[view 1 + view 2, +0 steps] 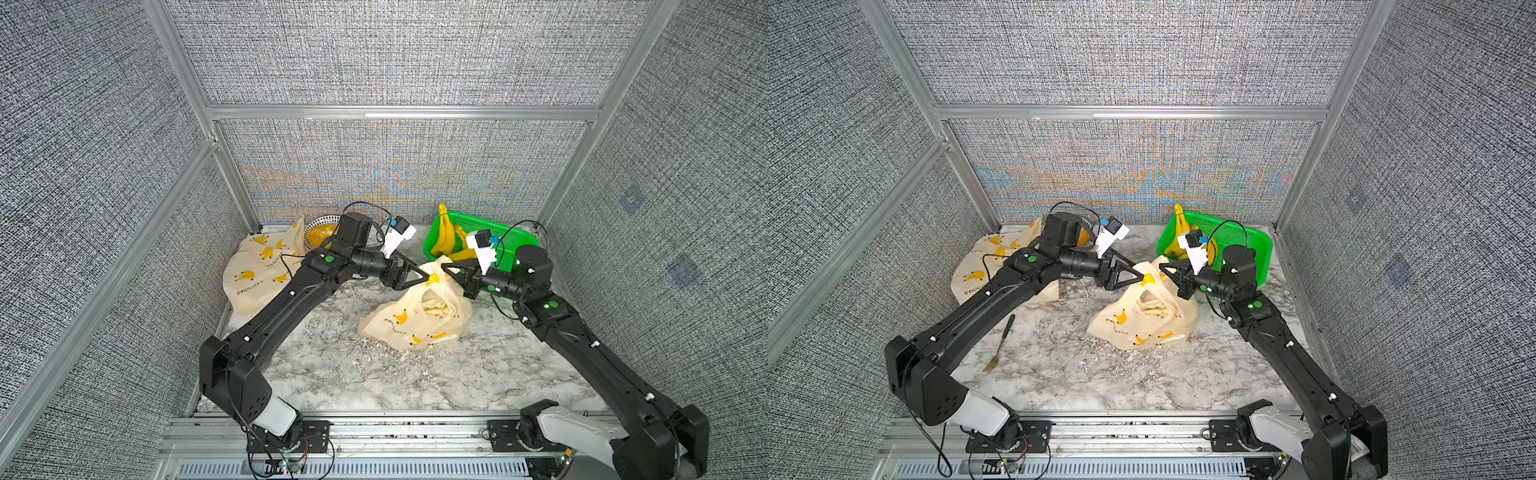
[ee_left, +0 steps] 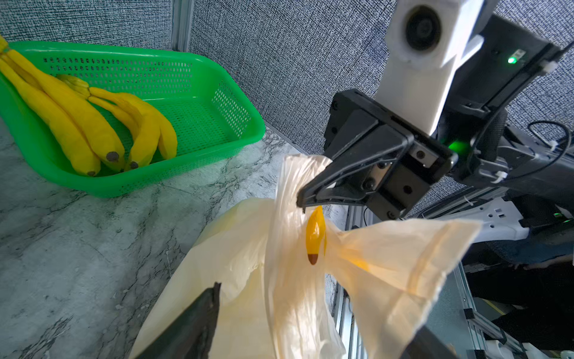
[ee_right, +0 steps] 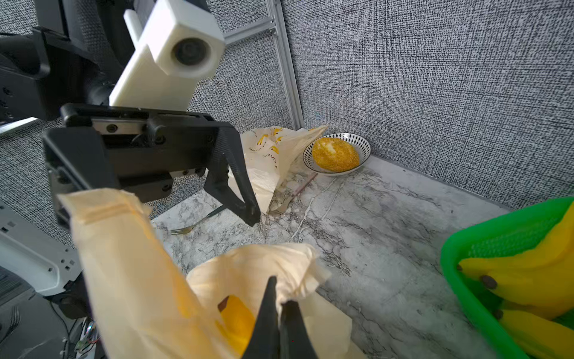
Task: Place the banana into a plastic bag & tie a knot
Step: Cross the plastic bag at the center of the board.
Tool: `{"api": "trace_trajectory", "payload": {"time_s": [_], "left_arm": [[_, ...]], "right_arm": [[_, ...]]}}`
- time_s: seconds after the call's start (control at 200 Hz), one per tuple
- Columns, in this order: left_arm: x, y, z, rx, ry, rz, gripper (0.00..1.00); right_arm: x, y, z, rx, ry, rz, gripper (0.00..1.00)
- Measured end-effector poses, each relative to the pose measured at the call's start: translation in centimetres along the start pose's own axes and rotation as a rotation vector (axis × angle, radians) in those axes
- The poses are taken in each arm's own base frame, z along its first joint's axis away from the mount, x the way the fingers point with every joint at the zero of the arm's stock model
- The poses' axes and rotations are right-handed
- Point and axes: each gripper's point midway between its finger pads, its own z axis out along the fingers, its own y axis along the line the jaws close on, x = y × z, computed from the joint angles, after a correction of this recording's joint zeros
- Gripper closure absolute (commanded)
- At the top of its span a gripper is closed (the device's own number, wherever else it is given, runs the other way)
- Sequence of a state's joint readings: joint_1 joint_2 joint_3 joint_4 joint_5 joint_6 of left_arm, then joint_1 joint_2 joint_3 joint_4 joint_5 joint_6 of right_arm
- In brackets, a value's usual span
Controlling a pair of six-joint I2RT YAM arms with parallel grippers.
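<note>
A cream plastic bag (image 1: 415,320) (image 1: 1133,320) printed with bananas sits crumpled mid-table. My right gripper (image 1: 444,269) (image 3: 276,292) is shut on one bunched handle of the bag (image 2: 289,192). My left gripper (image 1: 427,277) (image 2: 310,317) faces it with its jaws wide open, and the other handle strip (image 3: 124,248) hangs loosely between its fingers (image 2: 192,326). Yellow bananas (image 1: 446,237) (image 2: 77,118) lie in the green basket (image 1: 498,232) at the back right. Whether a banana lies inside the bag cannot be seen.
A second printed bag (image 1: 257,270) lies at the back left beside a patterned bowl (image 3: 363,146) holding a yellow lump. Forks (image 1: 998,345) (image 3: 289,199) lie on the marble table (image 1: 374,374). Grey panel walls close in three sides.
</note>
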State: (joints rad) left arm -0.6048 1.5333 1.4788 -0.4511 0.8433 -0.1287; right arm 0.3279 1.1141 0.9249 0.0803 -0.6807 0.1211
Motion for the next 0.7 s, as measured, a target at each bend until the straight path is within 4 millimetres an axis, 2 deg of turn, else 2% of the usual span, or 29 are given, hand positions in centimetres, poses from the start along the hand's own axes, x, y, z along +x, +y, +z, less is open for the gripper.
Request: {"api": "trace_trajectory", "payload": {"time_s": [0.155, 0.39, 0.701], "left_arm": [[0.6, -1.8, 0.1, 0.019, 0.017, 0.029, 0.01], [1.6, -2.3, 1.5, -0.043, 0.064, 0.063, 0.01], [0.6, 0.9, 3.0, -0.202, 0.099, 0.081, 0.01]], "right_arm": [[0.5, -0.6, -0.1, 0.031, 0.000, 0.017, 1.00], [0.8, -1.0, 0.1, 0.036, 0.002, 0.033, 1.00], [2.1, -0.6, -0.2, 0.021, -0.005, 0.054, 1.00]]}}
